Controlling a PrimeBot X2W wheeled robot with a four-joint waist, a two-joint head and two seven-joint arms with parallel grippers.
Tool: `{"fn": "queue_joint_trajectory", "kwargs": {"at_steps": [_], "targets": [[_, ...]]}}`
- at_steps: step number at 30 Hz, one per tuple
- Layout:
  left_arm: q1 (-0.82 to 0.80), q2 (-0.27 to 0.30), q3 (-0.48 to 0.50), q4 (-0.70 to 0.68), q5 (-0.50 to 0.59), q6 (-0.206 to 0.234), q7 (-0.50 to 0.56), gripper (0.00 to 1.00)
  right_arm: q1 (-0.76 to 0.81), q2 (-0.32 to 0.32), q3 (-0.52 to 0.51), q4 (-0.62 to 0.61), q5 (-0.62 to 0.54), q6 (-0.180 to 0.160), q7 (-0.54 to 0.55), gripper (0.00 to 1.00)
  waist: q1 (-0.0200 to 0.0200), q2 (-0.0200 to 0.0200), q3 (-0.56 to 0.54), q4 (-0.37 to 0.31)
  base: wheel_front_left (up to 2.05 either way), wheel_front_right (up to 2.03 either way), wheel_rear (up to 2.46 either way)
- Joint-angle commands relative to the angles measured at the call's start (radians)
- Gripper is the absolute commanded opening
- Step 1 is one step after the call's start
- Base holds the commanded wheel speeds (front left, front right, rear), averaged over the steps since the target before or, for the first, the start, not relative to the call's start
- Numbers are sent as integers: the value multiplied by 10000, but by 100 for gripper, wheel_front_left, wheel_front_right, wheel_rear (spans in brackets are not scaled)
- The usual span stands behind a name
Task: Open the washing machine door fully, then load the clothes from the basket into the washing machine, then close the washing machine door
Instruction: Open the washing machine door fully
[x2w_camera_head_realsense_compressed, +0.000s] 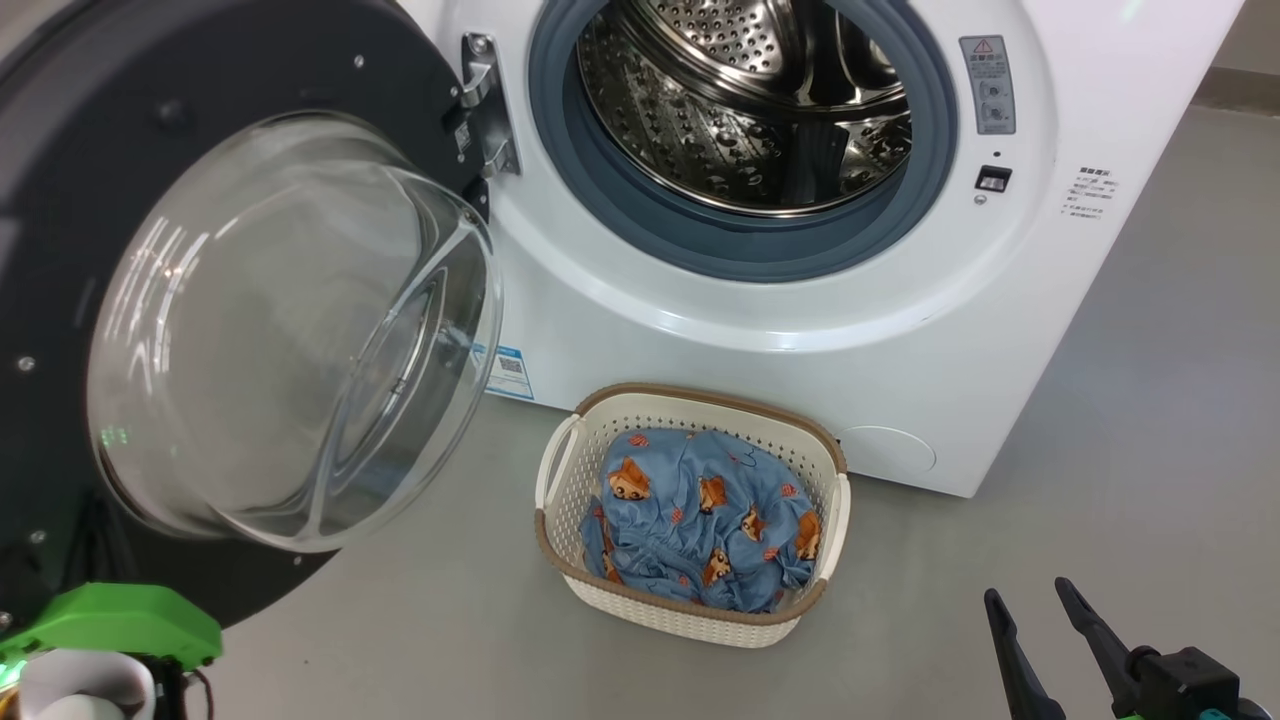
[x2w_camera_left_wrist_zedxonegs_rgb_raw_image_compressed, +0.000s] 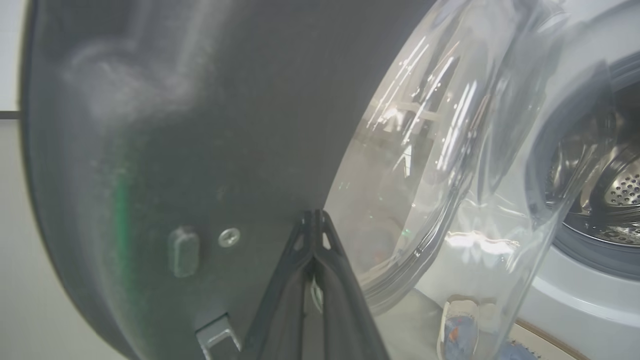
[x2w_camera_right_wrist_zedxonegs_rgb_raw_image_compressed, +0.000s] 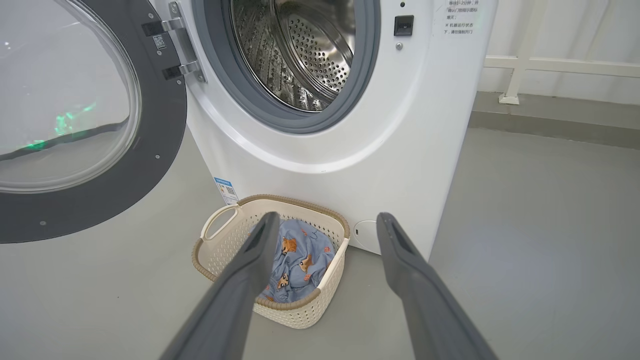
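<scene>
Washing machine door (x2w_camera_head_realsense_compressed: 60, 200) swung out on the left-hand hinge (x2w_camera_head_realsense_compressed: 485, 110), glass bowl window (x2w_camera_head_realsense_compressed: 290, 330) bulging toward the head camera. Drum (x2w_camera_head_realsense_compressed: 740, 90) of the washing machine (x2w_camera_head_realsense_compressed: 760, 340) bare behind the grey-blue gasket (x2w_camera_head_realsense_compressed: 740, 250). Probably wide enough for loading, though hard to judge whether fully open.

Left end effector (x2w_camera_left_wrist_zedxonegs_rgb_raw_image_compressed: 314, 216) clenched, fingers pressed together with nothing between them, tips right at the dark inner face of the door beside the bowl. Touching or just short: impossible to tell. Right end effector (x2w_camera_head_realsense_compressed: 1028, 592) released, fingers spread wide and empty, low at the right and well apart from everything, aimed in its wrist view toward the basket.

Basket (x2w_camera_head_realsense_compressed: 690, 610) on the floor (x2w_camera_head_realsense_compressed: 1100, 450) just in front of the machine, below the drum mouth. Clothes (x2w_camera_head_realsense_compressed: 700, 520) inside it, crumpled into a mound covering the bottom, none over the rim.

Handling, as a guess: soft, light, limp fabric with no stiffness to lever against. Likely to trail and drape once lifted, possibly to snag on the basket's rim or the gasket lip. Best to pinch a raised fold near the middle of the mound, deep enough to gather several layers, rather than a loose edge. Basket itself light plastic — liable to slide or tip if the fabric drags. Door heavier and rigid, glass slick — better to push on the dark rim than on the bowl.
</scene>
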Motion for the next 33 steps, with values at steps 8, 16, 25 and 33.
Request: {"fn": "queue_joint_trajectory", "kwargs": {"at_steps": [8, 16, 25, 33], "targets": [[-757, 694, 988, 576, 501, -291, -133, 0, -342, -155, 309, -174, 81, 17, -120, 100, 0, 0, -40, -118, 0, 0, 0], [-837, 579, 1460, 785, 821, -530, -134, 0, -328, -120, 357, -118, 104, 17, -120, 100, 0, 0, -148, -190, 0, 0, 0], [0, -46, 2172, -801, 892, -852, -135, 0, -190, -29, 308, -167, 112, 17, -120, 100, 0, 0, -272, -334, 0, 0, 0], [1124, -968, 2308, -3478, 1089, -1249, -135, 12, -151, 44, 365, -172, 144, 17, -120, 100, 0, 0, -341, -416, 0, 0, 0]]}}
